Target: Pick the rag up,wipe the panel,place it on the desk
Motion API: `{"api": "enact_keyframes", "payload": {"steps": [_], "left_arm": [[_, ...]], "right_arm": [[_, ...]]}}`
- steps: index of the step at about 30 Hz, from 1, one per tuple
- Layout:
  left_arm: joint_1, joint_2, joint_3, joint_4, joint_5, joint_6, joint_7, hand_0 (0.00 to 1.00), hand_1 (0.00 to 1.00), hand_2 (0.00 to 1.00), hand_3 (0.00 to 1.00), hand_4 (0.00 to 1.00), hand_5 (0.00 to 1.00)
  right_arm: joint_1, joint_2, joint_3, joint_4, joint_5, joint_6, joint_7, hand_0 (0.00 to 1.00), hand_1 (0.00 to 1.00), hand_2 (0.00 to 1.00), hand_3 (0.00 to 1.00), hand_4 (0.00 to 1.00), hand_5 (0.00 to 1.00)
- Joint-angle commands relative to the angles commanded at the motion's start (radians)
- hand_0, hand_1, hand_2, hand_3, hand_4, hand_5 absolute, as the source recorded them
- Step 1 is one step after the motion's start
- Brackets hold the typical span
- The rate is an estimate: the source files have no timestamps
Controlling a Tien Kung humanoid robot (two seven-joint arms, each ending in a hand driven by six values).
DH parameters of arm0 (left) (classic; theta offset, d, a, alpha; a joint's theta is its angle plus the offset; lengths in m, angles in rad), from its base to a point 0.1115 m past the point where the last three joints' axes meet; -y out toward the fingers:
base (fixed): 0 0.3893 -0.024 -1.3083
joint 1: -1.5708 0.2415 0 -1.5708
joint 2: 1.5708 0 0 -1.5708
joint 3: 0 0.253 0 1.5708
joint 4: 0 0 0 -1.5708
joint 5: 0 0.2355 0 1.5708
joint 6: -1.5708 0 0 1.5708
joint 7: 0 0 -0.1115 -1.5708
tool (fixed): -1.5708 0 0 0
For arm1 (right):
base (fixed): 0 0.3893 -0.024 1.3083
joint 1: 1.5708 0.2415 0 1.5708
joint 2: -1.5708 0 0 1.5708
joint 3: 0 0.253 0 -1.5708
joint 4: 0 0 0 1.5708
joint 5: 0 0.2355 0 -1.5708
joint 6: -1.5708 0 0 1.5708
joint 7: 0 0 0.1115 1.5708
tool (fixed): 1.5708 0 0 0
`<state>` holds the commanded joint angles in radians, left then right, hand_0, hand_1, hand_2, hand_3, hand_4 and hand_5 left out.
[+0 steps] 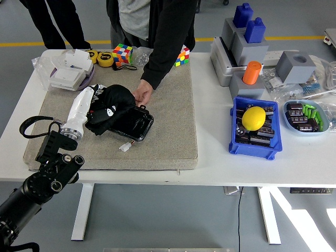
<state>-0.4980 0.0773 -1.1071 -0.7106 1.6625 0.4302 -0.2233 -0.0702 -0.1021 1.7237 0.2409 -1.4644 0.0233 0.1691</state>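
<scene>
Here the black rag (114,99) lay bunched on the left end of the dark glossy panel (132,123), on the grey mat (168,131) of the white bench (220,157). The left robot hand (92,102) pressed on the rag, fingers closed in its folds. A person's hand (142,94) held the panel's far edge.
</scene>
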Motion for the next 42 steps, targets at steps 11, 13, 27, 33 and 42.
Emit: {"api": "enact_keyframes", "payload": {"steps": [11, 13, 27, 33, 42], "left_arm": [[-0.034, 0.001, -0.124, 0.108, -0.007, 0.056, -0.039, 0.233, 0.305, 0.379, 0.569, 0.656, 0.002], [-0.040, 0.001, -0.141, 0.125, -0.003, 0.061, -0.039, 0.233, 0.305, 0.381, 0.569, 0.657, 0.002], [-0.048, 0.005, -0.172, 0.149, 0.000, 0.059, -0.023, 0.233, 0.308, 0.382, 0.569, 0.657, 0.002], [-0.035, 0.008, -0.113, 0.110, -0.029, 0.053, -0.022, 0.234, 0.309, 0.383, 0.569, 0.657, 0.002], [-0.018, 0.017, 0.027, 0.009, -0.064, 0.047, -0.005, 0.234, 0.310, 0.385, 0.569, 0.657, 0.002]], "right_arm": [[-0.001, 0.001, 0.003, 0.000, -0.002, 0.000, 0.000, 0.545, 0.563, 0.493, 0.523, 0.900, 0.366], [-0.001, 0.001, 0.002, 0.000, -0.001, 0.000, 0.000, 0.545, 0.563, 0.493, 0.523, 0.900, 0.364], [-0.001, 0.000, -0.005, 0.000, 0.002, 0.001, 0.000, 0.543, 0.563, 0.493, 0.523, 0.899, 0.363], [-0.002, -0.001, -0.005, 0.001, 0.001, 0.001, 0.000, 0.542, 0.562, 0.493, 0.523, 0.899, 0.362], [-0.003, -0.003, -0.011, 0.003, 0.001, 0.002, 0.000, 0.542, 0.563, 0.492, 0.523, 0.898, 0.361]]}}
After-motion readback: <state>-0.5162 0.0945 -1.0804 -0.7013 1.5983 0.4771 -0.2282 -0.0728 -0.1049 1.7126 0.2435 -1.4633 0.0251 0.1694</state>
